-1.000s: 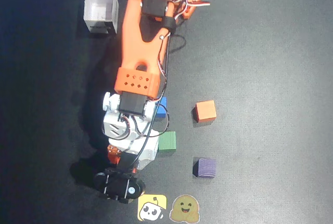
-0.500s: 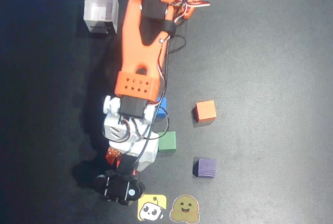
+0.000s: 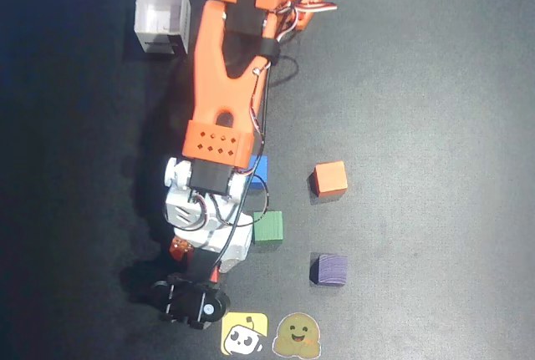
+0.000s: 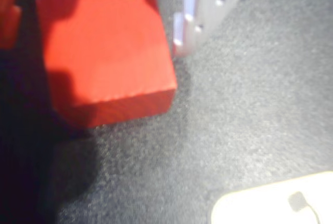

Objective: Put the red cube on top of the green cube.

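Note:
The red cube (image 4: 106,52) fills the upper left of the wrist view and rests on the dark mat. My gripper (image 4: 99,11) is open and straddles it. The orange finger (image 4: 8,11) stands a little off the cube's left side, and the white finger (image 4: 200,5) is close to its right edge. In the overhead view only a sliver of the red cube (image 3: 180,249) shows under the gripper (image 3: 188,257) at the lower left. The green cube (image 3: 268,226) sits on the mat just right of the gripper.
An orange cube (image 3: 330,179) and a purple cube (image 3: 330,269) lie to the right. A blue cube (image 3: 260,166) is partly hidden by the arm. A white box (image 3: 161,17) stands at the top left. A yellow sticker (image 3: 244,333) and a blob sticker (image 3: 298,337) lie at the bottom edge.

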### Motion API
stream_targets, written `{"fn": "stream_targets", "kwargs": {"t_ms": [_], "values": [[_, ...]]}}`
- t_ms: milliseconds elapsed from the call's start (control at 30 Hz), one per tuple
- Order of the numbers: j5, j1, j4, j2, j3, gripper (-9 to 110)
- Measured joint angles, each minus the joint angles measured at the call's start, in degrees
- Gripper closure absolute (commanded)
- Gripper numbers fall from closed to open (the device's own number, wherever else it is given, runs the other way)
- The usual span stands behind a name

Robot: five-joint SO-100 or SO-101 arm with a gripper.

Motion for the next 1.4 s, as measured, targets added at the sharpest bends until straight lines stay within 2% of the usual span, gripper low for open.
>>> {"fn": "stream_targets", "kwargs": {"t_ms": [333,733,1133,1400], "values": [[0.0,0.0,-0.97,0.0,1.32,92],[-0.09,0.7,-0.09,0.0,1.67,92],[-0.44,0.7,11.43,8.96,1.76,92],[0.35,-1.85,12.83,13.01,1.85,92]]}}
